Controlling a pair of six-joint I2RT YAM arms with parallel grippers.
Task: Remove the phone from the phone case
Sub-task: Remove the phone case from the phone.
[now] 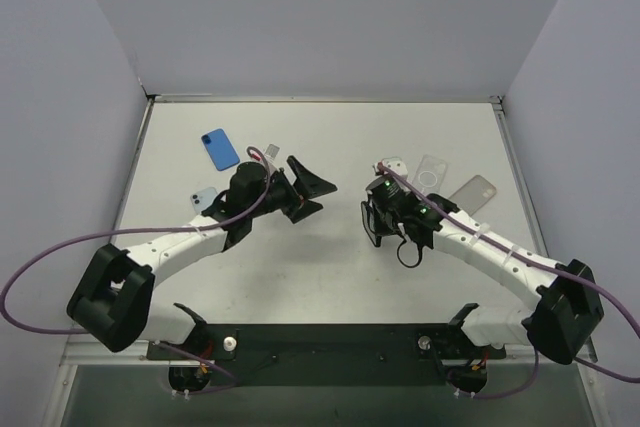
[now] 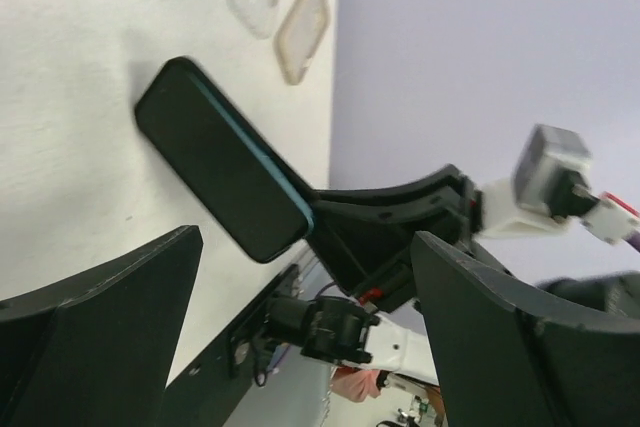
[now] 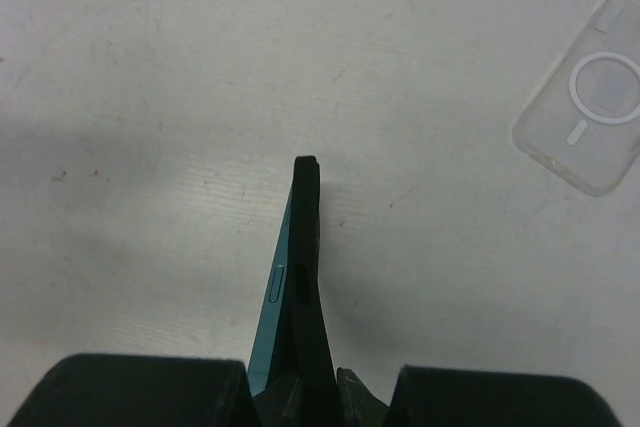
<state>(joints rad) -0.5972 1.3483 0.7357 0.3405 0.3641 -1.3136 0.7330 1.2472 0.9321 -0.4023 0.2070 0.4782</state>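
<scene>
The phone in its black case (image 2: 215,157) is held edge-up above the table by my right gripper (image 1: 374,221), which is shut on its lower end. In the right wrist view the teal phone (image 3: 272,312) has parted a little from the black case (image 3: 308,247) near the gripper (image 3: 320,395). My left gripper (image 1: 314,196) is open and empty, a short way left of the phone. In the left wrist view its fingers (image 2: 110,297) spread wide below the phone.
A blue phone (image 1: 220,149) and a pale blue one (image 1: 204,199) lie at the back left. A clear case (image 1: 430,171) and a grey case (image 1: 472,190) lie behind the right arm; the clear case also shows in the right wrist view (image 3: 588,117).
</scene>
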